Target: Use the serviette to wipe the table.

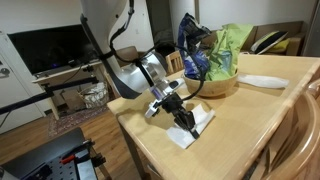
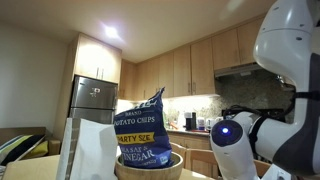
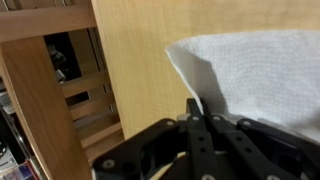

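Tabletop (image 1: 250,115) looks smooth, and the chip bag (image 2: 143,122) stands near, just beyond the tool (image 1: 188,121). A long swipe could bump it, or the napkin (image 1: 201,131) under the tool could bunch and slip out. Tool's fingers look closed, tips on the napkin's edge. Bag reads "POTATO CHIPS", "PARTY SIZE", "VINEGAR".

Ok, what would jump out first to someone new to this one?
The gripper is pressed down on the white serviette at the near corner of the table. Behind it stands a wooden bowl holding a blue chip bag, which looms large in an exterior view.
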### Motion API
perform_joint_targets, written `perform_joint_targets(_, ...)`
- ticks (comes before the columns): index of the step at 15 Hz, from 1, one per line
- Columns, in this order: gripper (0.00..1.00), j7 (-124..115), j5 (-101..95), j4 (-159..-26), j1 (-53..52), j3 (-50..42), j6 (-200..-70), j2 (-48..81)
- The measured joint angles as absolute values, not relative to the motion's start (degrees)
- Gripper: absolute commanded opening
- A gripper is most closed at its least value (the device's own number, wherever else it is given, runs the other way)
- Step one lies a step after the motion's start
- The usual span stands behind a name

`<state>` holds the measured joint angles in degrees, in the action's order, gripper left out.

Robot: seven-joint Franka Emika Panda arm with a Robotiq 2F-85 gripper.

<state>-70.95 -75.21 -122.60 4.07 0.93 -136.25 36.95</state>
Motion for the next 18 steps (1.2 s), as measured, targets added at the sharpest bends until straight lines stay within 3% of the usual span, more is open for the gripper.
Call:
perform_joint_targets(10, 0.0, -68.8, -67.5, -120.9, 6.6, -3.3, -137.4, 37.8)
perform_joint_targets(18, 0.0, -68.4, -66.1, -120.7, 1.0, -0.7, -137.5, 37.4)
